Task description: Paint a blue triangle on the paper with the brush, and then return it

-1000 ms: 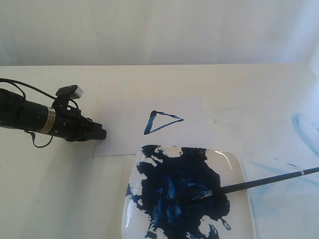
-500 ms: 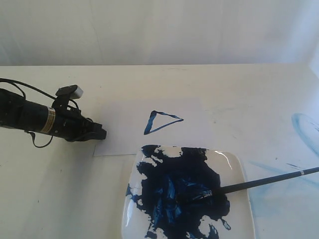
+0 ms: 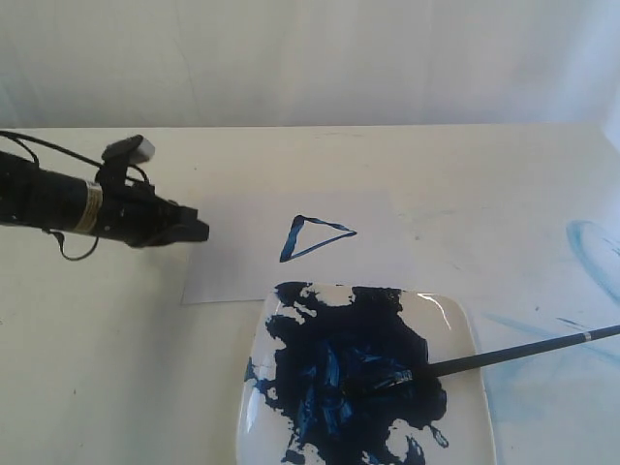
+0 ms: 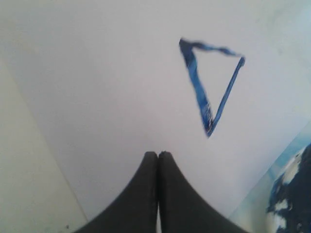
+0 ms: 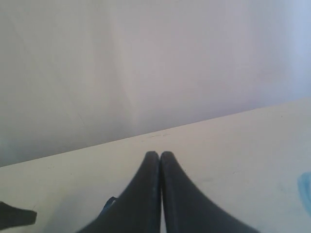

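The left gripper point(image 3: 199, 232) has risen from the left edge of the paper point(image 3: 242, 266) and now hangs above it. Count: two grippers, one paper, one blue triangle point(image 3: 290, 242), one brush point(image 3: 513, 353), one plate point(image 3: 467, 334). Both the left gripper and the right gripper point(image 5: 160, 154) have their fingers pressed together and hold nothing. The triangle sits mid-paper, unobstructed. The brush lies with its bristles in the plate's dark-blue paint and its handle running out over the plate's right rim. Pale-blue stains point(image 3: 591, 252) mark the table point(image 3: 484, 174) to the right.

The black cylindrical left arm point(image 3: 53, 203) bears a tan band point(image 3: 91, 208), thin cables point(image 3: 44, 145), a grey-capped camera point(image 3: 133, 150) and tapered fingers point(image 4: 141, 194).
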Tool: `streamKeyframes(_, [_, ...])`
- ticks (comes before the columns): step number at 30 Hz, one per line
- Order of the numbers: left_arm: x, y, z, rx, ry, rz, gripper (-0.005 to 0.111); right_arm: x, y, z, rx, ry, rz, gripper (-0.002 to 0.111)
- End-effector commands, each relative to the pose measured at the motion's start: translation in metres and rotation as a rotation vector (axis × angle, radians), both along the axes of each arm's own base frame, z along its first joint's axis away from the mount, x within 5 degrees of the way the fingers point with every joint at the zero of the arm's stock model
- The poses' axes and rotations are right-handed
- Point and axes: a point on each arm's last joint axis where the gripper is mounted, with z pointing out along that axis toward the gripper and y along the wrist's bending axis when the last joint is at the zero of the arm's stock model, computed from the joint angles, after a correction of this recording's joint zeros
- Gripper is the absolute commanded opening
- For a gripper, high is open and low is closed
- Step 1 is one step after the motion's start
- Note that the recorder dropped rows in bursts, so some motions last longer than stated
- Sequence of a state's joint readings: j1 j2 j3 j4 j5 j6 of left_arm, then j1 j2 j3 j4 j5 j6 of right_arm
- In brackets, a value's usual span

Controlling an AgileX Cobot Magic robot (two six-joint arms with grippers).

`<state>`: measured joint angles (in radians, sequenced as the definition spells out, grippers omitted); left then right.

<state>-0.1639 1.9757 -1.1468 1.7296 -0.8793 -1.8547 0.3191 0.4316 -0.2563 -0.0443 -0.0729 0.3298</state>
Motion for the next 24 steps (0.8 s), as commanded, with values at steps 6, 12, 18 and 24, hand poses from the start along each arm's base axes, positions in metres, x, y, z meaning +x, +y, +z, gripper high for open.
streamKeyframes(6, [-0.021,0.019,0.145,0.025,-0.409,0.168,0.000,0.000,-0.001,0.001,-0.016,-0.005,-0.011,0.000])
streamKeyframes(12, [-0.070,0.047,0.225,0.111,-0.706,0.377,0.000,0.000,-0.001,0.001,-0.016,-0.005,-0.011,0.000])
streamKeyframes(18, [-0.134,0.078,0.252,0.242,-0.889,0.560,0.000,0.000,-0.001,0.001,-0.016,-0.005,-0.011,0.000])
streamKeyframes(24, [-0.185,0.101,0.243,0.289,-0.929,0.723,0.000,0.000,-0.001,0.001,-0.016,-0.005,-0.011,0.000])
